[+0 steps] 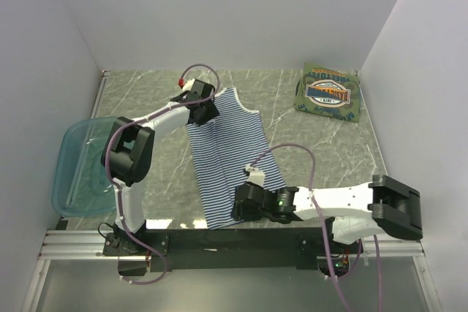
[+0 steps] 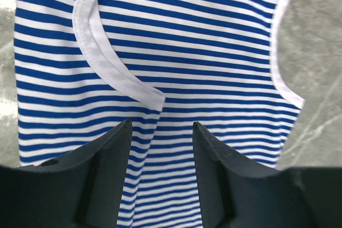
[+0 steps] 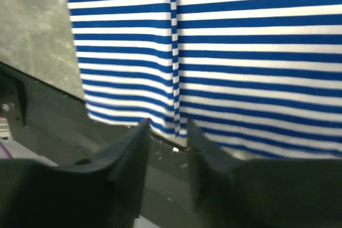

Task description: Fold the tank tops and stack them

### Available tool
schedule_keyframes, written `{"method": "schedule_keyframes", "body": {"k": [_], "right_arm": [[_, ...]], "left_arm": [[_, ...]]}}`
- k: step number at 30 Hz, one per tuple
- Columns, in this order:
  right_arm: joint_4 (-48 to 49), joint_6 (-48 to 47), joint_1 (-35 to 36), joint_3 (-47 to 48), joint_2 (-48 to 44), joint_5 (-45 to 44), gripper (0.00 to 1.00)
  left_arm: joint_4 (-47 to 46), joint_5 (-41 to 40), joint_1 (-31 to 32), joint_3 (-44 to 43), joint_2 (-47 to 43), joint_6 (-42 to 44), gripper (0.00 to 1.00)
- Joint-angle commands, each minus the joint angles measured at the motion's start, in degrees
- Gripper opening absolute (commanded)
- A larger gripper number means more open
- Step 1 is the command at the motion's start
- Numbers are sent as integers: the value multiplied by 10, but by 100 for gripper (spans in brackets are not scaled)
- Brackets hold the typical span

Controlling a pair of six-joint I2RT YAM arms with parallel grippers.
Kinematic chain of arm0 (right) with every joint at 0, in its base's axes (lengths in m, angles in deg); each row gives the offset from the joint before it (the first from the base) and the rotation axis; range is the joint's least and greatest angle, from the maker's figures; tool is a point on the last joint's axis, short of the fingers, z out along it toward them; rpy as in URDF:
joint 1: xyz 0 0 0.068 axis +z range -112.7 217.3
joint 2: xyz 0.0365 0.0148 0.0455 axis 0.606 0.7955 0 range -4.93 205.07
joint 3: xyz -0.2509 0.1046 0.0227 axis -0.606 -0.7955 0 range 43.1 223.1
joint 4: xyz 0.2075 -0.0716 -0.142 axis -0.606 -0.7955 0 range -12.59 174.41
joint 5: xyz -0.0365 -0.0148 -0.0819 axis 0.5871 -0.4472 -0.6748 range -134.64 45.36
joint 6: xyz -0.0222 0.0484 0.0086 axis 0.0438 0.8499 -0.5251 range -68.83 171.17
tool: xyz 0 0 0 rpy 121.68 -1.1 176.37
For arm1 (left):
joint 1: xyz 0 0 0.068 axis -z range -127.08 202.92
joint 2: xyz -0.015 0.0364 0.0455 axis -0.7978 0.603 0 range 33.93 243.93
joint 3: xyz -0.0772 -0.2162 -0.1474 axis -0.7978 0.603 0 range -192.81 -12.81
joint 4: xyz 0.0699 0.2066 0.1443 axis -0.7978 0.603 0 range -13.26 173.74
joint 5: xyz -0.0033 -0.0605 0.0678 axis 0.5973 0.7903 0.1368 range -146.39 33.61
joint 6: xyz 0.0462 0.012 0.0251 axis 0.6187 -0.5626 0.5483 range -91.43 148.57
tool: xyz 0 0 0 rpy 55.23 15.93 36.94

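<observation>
Cloth runs lengthwise down the marble worktop (image 1: 292, 144): the striped tank top (image 1: 230, 158) lies with its left side folded inward, its neck and armholes at the far end and its hem at the near edge, against the dark base rail (image 1: 234, 235). The left pincer (image 2: 160, 132) sits at the shoulder end with its jaws released and apart. Stripes show in the gap between them, and the white armhole trim curves down to end just ahead of the fingers (image 2: 107, 153). Whether the tips touch the fabric cannot be told. The right pincer (image 3: 166, 129) is at the hem end, also released, with a narrower gap. The hem's edge lies just beyond its fingers (image 3: 128, 148), and the side edge of the folded-over layer runs straight toward the gap; nothing is pinched between them. The olive-green tank top (image 1: 330, 93) rests folded in the far right corner, well apart from both arms, printed oval facing up. A translucent teal tub (image 1: 62, 173) sits at the left edge, beside the left arm.
</observation>
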Motion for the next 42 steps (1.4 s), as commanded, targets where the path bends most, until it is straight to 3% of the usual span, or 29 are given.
{"method": "schedule_keyframes", "body": {"k": [1, 4, 7, 15, 22, 26, 29, 32, 34, 36, 41, 42], "right_arm": [[-55, 36, 13, -1, -53, -65, 47], [-101, 36, 25, 25, -73, -110, 49], [-118, 5, 34, 79, -38, -125, 47], [-148, -68, 50, 228, 200, -120, 38], [-113, -108, 54, 304, 327, -69, 29], [-74, -127, 54, 347, 368, -27, 28], [-43, -146, 38, 400, 408, -7, 29], [0, -170, 11, 437, 433, 13, 32], [46, -185, -4, 442, 434, 30, 37], [80, -195, -21, 434, 415, 32, 44], [107, -243, -37, 394, 315, 14, 49], [101, -248, -46, 392, 300, 10, 49]], "left_arm": [[-36, 9, 3, 10, -70, 16, 55], [0, -31, -9, 23, -93, 0, 51], [17, -37, -32, 36, -91, -10, 38], [3, -23, -52, 35, -13, 32, 14], [28, -40, -77, -25, 77, 62, 3], [34, 26, -106, -99, 133, 101, 2], [49, 30, -109, -179, 177, 144, 9], [56, 50, -111, -254, 209, 181, 23], [53, 78, -113, -293, 214, 197, 38], [41, 100, -115, -310, 196, 214, 49], [8, 126, -116, -337, 122, 217, 62], [2, 128, -116, -334, 91, 212, 72]]}}
